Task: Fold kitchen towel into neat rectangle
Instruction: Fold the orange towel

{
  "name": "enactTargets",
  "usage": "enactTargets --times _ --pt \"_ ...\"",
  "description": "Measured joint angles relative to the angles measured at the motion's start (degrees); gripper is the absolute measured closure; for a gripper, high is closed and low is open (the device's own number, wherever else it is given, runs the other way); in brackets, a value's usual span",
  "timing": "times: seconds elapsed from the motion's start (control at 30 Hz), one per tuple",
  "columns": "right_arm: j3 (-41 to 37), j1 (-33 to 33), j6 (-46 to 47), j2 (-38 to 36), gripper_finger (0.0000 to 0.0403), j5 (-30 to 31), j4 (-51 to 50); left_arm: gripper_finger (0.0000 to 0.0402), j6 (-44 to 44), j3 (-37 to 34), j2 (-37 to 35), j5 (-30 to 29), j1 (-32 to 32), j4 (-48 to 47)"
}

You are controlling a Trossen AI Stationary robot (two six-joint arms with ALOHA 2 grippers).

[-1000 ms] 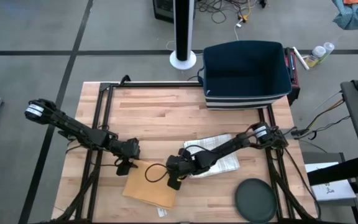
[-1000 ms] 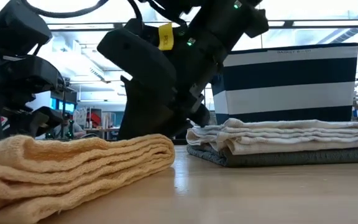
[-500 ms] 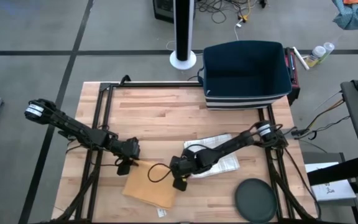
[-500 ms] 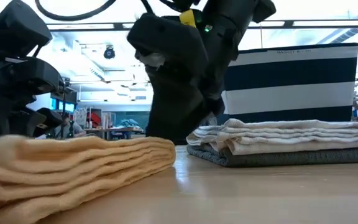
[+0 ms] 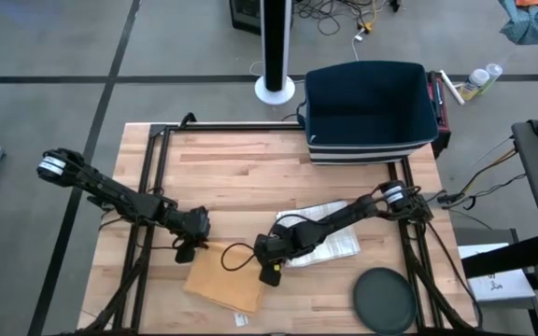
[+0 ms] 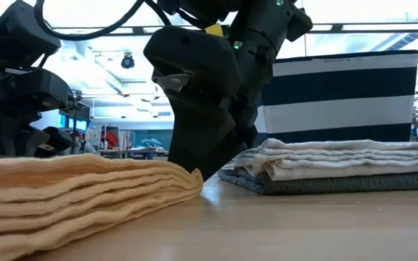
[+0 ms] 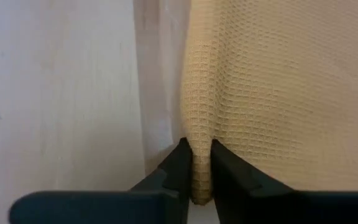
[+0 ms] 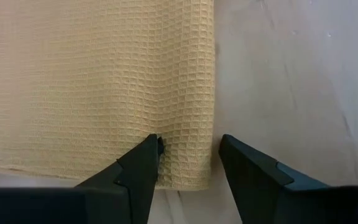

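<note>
Left wrist view: left fingers [image 7: 182, 165] pinched on a ridge of the yellow towel [image 5: 227, 278] at its edge. Right fingers [image 8: 143, 165] spread, straddling the opposite edge, not closed. Towel lies folded at the worktop [image 5: 241, 168] front, between both grippers. Step: seizing edges for a further fold. Next: right closes, both lift together. Folded stack [image 5: 330, 238] close by; bare wood behind the towel

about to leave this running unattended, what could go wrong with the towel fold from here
1. The left gripper pinches only a narrow ridge at the yellow waffle towel's edge; it may slip out when lifted.
2. The right gripper is open astride the opposite edge; if it shuts late or grabs only some layers, the fold could skew.
3. The stack of folded towels lies close beside the right arm and could get nudged.
</note>
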Motion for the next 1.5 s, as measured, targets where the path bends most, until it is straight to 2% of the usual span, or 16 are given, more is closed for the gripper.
enactTargets --times 0.33,0.43,0.5,0.6,0.83,0.93,1.2,1.37,1.5 --pt "-0.2 -2.0 -5.2 -2.2 0.0233 1.0 -3.4 0.0252 -0.2 4.5 -2.4 4.7 -0.1 -11.2" --pt "0.3 -2.0 -6.0 -4.5 0.0235 1.3 -4.5 0.0229 0.0 5.3 -2.5 5.0 0.9 -13.2" --pt "0.3 -2.0 -6.0 -5.5 0.0235 1.2 -5.8 0.022 0.0 5.4 -2.5 7.3 2.3 -13.6" --pt "0.1 -1.9 -5.9 -5.7 0.0231 0.5 -7.7 0.0218 -0.1 5.4 -2.5 11.5 4.9 -13.7" --pt "-0.6 -2.1 -5.0 -4.8 0.0222 0.4 -6.2 0.023 0.2 5.4 -2.6 11.9 10.8 -13.3" --pt "-0.6 -2.5 -5.0 -3.3 0.0222 -2.9 -5.4 0.0231 0.7 5.4 -2.5 12.9 12.4 -12.2" --pt "-0.5 -2.7 -5.0 -1.0 0.0222 -4.1 -4.4 0.0219 1.0 7.6 -2.7 17.9 12.7 -13.7" --pt "-0.6 -2.7 -5.6 -1.0 0.0228 -3.7 -4.4 0.0221 2.9 10.3 -2.5 17.7 12.8 -14.2" --pt "-0.6 -2.7 -6.4 -0.9 0.0237 -3.5 -4.5 0.0227 2.7 9.4 1.9 16.7 13.2 -13.2"
